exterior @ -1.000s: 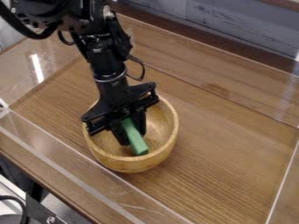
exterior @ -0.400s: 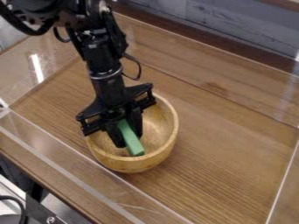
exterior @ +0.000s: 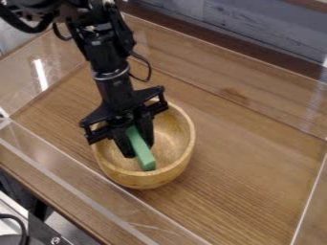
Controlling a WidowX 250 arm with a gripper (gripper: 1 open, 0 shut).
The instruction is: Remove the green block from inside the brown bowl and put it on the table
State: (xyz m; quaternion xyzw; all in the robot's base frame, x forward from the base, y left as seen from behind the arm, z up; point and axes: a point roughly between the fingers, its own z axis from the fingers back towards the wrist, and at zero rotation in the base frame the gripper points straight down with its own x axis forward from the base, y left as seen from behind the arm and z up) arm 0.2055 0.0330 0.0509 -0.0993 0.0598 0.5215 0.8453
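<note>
**Gripper clamped on the green block inside the bowl**

Along the left and near edges of the table (exterior: pixel 243 115), clear acrylic walls (exterior: pixel 52 163) rise above the dark wood-grain top, catching pale reflections. The black robot arm (exterior: pixel 102 48) comes in from the far left corner and points steeply down into the brown bowl (exterior: pixel 179 153), which sits a little left of the table's middle, closer to the near edge than the far one. The gripper (exterior: pixel 129 132) has its black fingers drawn narrow around the upper end of the green block (exterior: pixel 140 148). The block stands tilted, its top under the fingers and its lower end slanting toward the bowl's near side; whether that end touches the bowl's floor cannot be told. To the right of the bowl the tabletop runs bare to the right-hand acrylic wall (exterior: pixel 313 144). A grey-blue plank wall (exterior: pixel 243 24) stands beyond the far edge.
</note>
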